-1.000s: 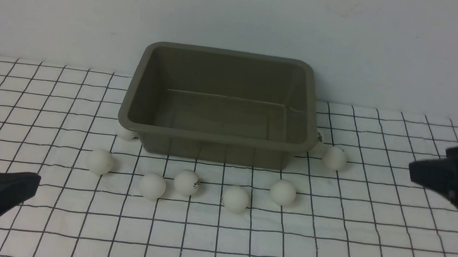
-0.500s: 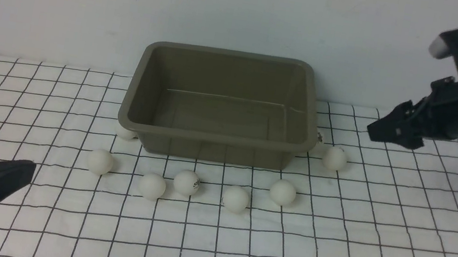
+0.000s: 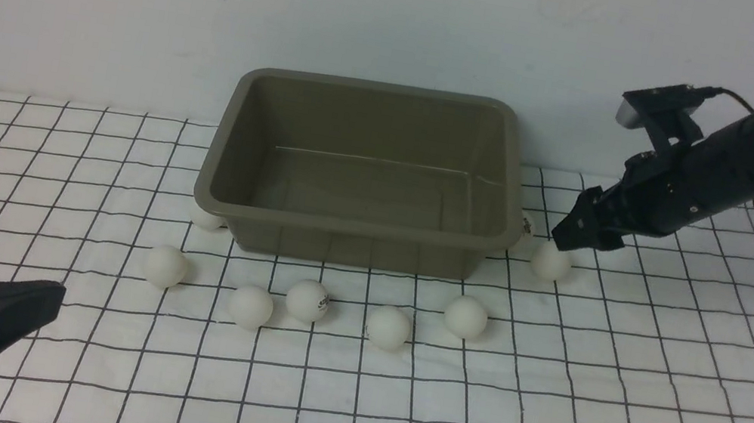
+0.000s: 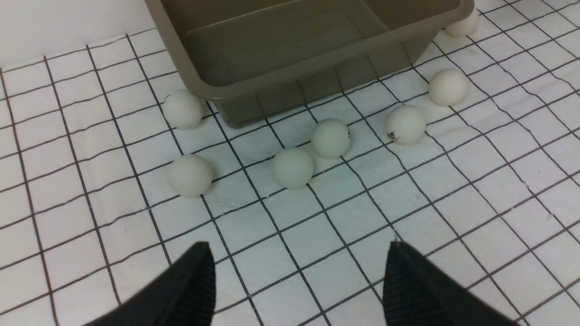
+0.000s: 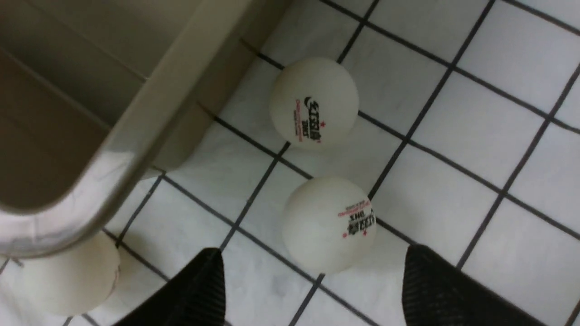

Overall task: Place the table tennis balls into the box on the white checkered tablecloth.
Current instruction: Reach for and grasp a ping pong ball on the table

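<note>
Pale bare wall (image 3: 410,10) behind; below it, the white checkered tablecloth (image 3: 620,405), slightly rumpled. At the cloth's far middle, the box (image 3: 351,226), olive-grey, with nothing inside yet.

First pick in hand, judging by that empty box. Right fingers (image 5: 199,294) spread wide, holding nothing, low beside the box's right front corner. Tips just short of the nearest ball (image 3: 551,261), one to either side of it in the right wrist view. Next, probably: sink a little further to bracket that ball, clench gently to avoid squirting so light a sphere away, lift clear of the rim, carry over the box, let go. Left fingers (image 4: 190,290) also parted and empty, raised at the near left, well apart from everything.

Counted: one box, one cloth. Table tennis balls (image 3: 308,300): eight, all on the cloth outside the box. Five in a loose row in front, one tucked under the left front corner, two at the right side, the farther one (image 3: 526,226) half hidden by the rim.
</note>
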